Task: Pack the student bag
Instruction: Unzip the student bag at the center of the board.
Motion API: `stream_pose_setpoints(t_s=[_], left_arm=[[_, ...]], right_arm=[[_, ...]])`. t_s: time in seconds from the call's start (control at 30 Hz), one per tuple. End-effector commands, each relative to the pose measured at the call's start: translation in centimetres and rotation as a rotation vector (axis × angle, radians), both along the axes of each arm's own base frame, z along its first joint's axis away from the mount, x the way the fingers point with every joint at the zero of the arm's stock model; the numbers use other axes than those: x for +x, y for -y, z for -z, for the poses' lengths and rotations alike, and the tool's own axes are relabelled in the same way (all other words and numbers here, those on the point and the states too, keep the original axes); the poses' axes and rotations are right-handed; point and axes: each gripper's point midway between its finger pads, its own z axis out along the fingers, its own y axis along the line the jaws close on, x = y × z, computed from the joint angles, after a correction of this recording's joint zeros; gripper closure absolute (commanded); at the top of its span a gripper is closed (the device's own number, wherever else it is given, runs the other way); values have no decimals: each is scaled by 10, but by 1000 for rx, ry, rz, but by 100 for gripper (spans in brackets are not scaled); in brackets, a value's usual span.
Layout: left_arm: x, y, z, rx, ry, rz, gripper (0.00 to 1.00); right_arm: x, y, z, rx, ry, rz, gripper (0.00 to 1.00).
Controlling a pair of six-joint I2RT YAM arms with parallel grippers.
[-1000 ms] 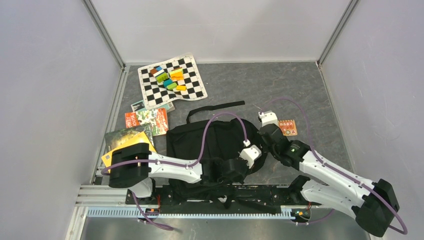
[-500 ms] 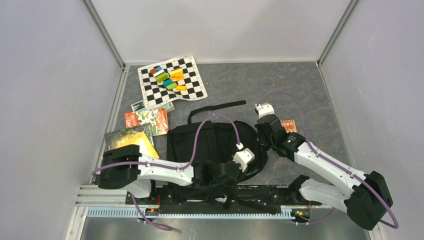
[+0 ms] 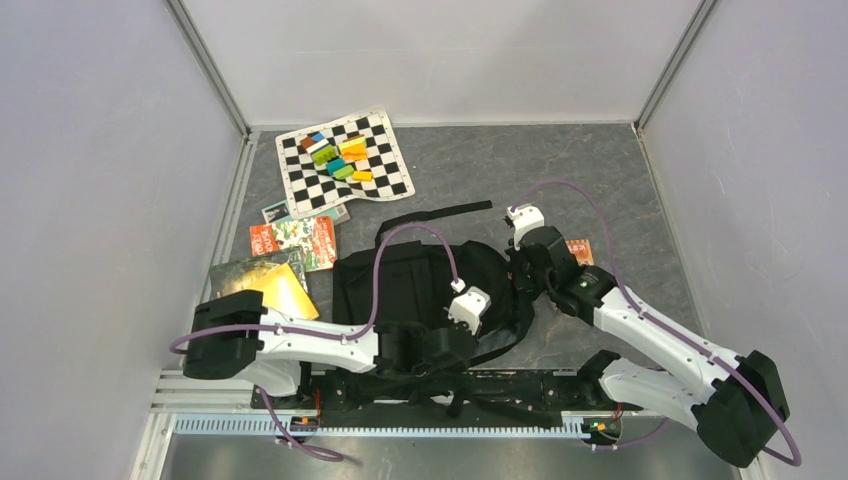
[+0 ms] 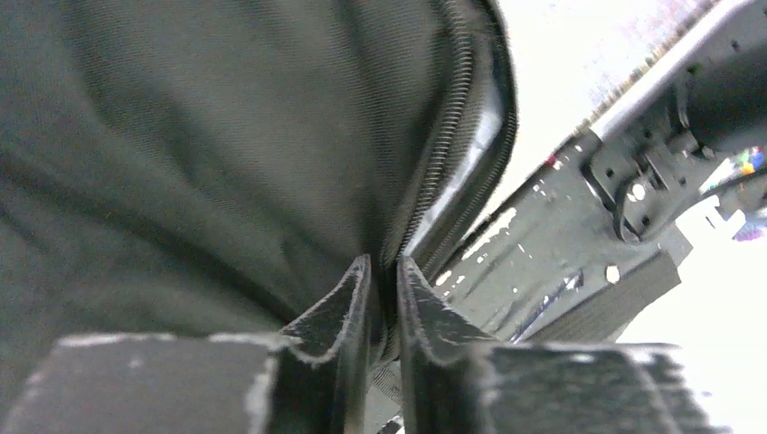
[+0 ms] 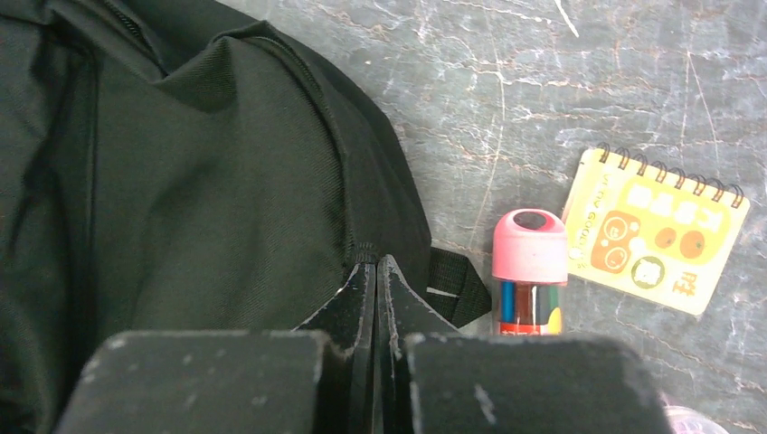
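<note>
Top view: the student bag (image 3: 420,285) lies flat on the counter (image 3: 600,170), long axis left to right. The left hand (image 3: 462,345) is at its near edge and the right hand (image 3: 520,272) at its right end, both shifted leftward since the earlier frame. Left wrist: the left hand is barely parted astride the bag's zip (image 4: 452,136); grip uncertain. Right wrist: the right hand is closed, tips touching the bag's seam.

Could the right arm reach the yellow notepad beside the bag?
Probably yes: the notepad lies uncovered near the right pincer, which seems shut on the student bag and must let go first.
</note>
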Motion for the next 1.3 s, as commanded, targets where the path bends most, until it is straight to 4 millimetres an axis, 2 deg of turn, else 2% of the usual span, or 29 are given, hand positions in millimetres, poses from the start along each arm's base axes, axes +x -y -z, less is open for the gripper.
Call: stream_pose_setpoints(t_s=[0.0,0.03,0.23,0.33,0.43,0.6,0.73,0.87,1.1,1.27], left_arm=[[19,-20,-13,1,8,-202,71],[17,-16,-16,-10,8,-179,62],[11,18,-53,-101,23,-86,29],[11,38,-76,-170,30,-69,19],[19,50,-87,-193,42,-101,11],[38,58,-78,-183,10,-184,15],[45,60,-65,-155,6,-209,17],[50,62,-49,-129,-27,-228,17],[52,76,-40,-115,-34,-207,14],[58,74,-32,-68,-36,-232,16]], right_arm=[[3,-14,-19,69,51,-58,100],[2,-13,-17,68,47,-61,100],[-2,-13,-13,81,36,-59,100],[-3,-12,-14,86,37,-54,100],[-3,-12,-14,91,39,-50,100],[-4,-13,-15,98,37,-51,100],[-5,-11,-16,96,41,-46,100],[-5,-10,-15,94,42,-44,100],[-6,-9,-13,93,37,-41,100],[-7,-7,-13,88,38,-36,100]])
